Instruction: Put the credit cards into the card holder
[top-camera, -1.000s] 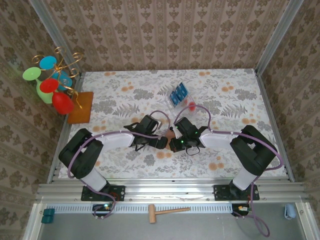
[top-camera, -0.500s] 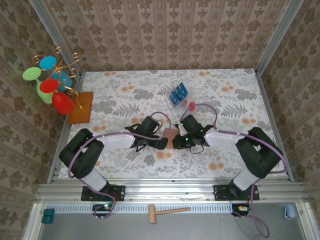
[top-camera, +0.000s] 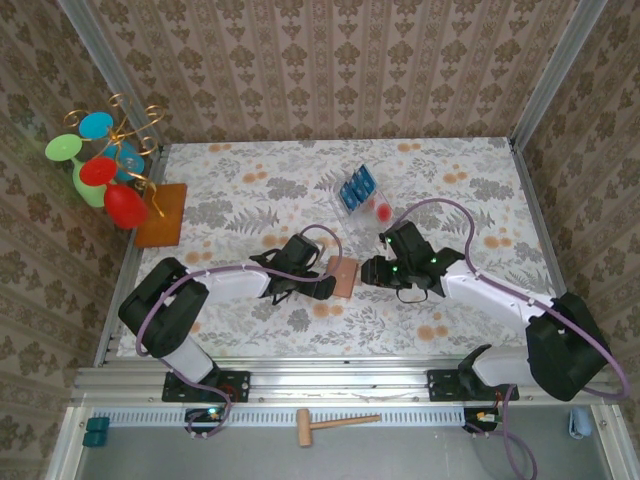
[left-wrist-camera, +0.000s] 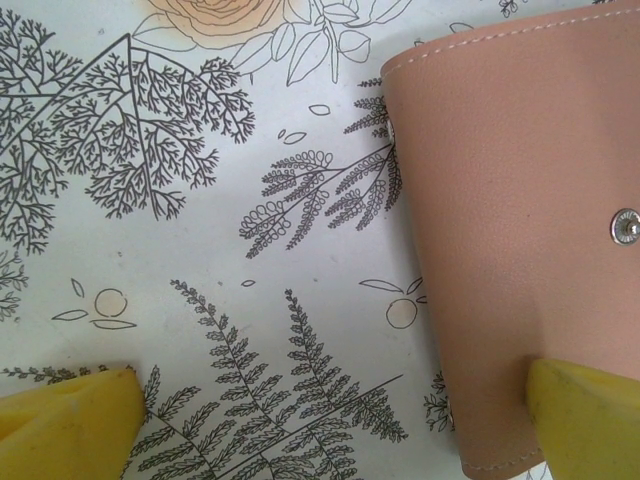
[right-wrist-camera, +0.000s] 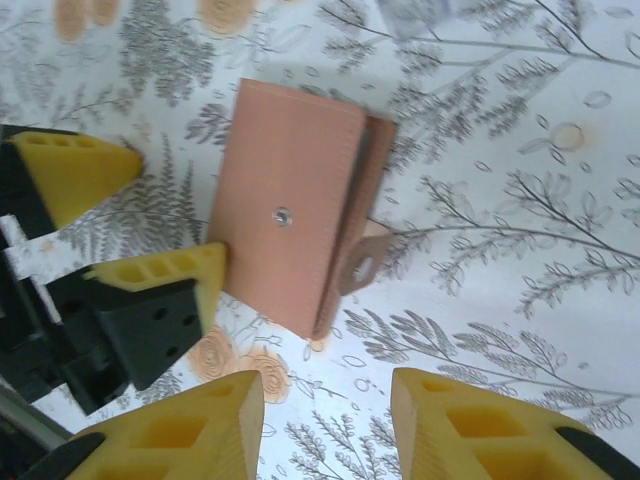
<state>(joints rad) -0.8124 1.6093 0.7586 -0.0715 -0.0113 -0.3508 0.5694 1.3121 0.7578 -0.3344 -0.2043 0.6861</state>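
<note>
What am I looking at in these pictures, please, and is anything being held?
Two robot arms are bolted to a floral-clothed table. One picture looks down from above; the other two come from wrist cameras. A tan leather-like card holder lies folded between the arms. Bright-blue cards sit in a clear plastic tray farther back. The left arm's jaws stand wide open, one yellow fingertip at the holder's edge; the right arm's jaws are open near it. Nothing is held.
</note>
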